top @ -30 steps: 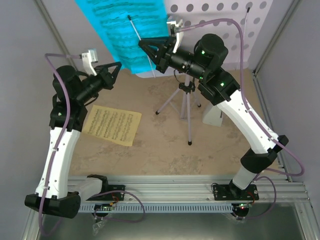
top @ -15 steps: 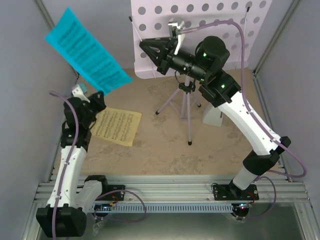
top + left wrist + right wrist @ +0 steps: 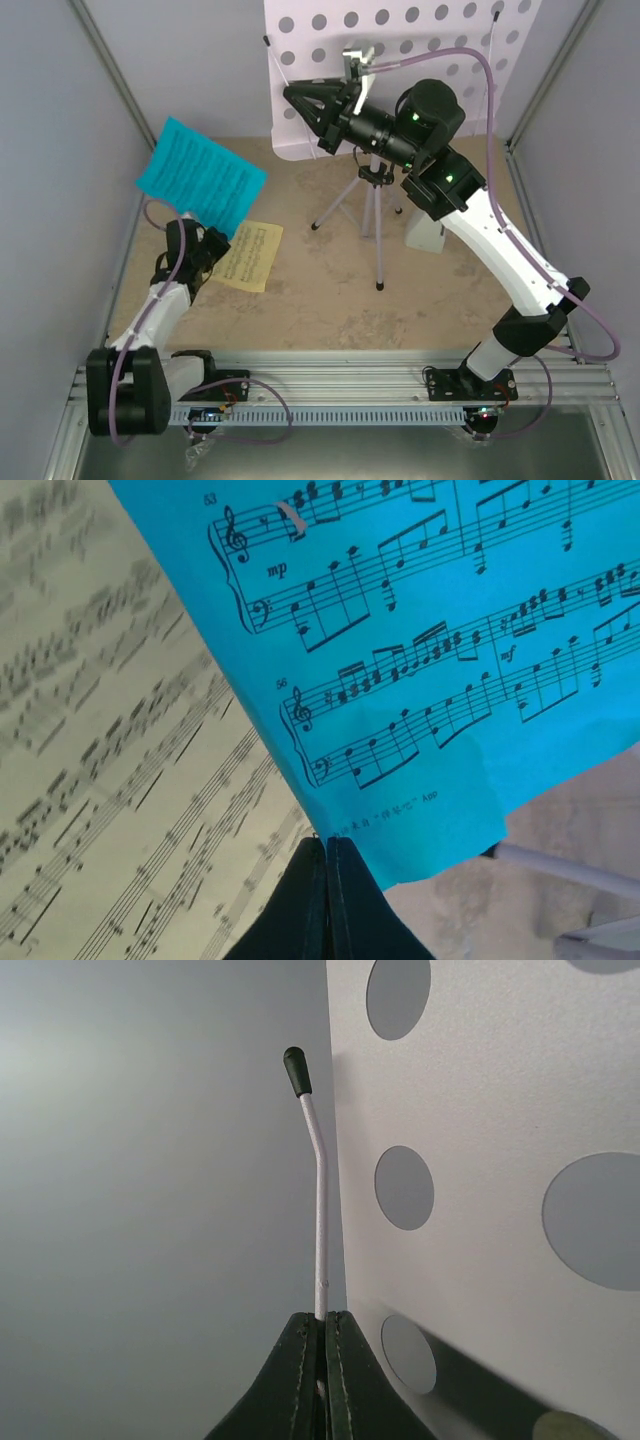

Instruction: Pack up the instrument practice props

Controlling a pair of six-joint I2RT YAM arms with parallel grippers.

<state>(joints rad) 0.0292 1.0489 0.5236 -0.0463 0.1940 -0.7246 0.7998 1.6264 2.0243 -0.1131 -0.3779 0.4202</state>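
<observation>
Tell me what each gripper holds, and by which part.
Left gripper: cyan sheet, pinched at a bottom corner. Right gripper: music stand, by its thin wire arm.

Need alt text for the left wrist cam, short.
The left gripper, jaws shut, pinches the bottom edge of a cyan music sheet that fills the upper right of the view. A yellow music sheet lies blurred behind it on the left, with tan table at lower right.
</observation>
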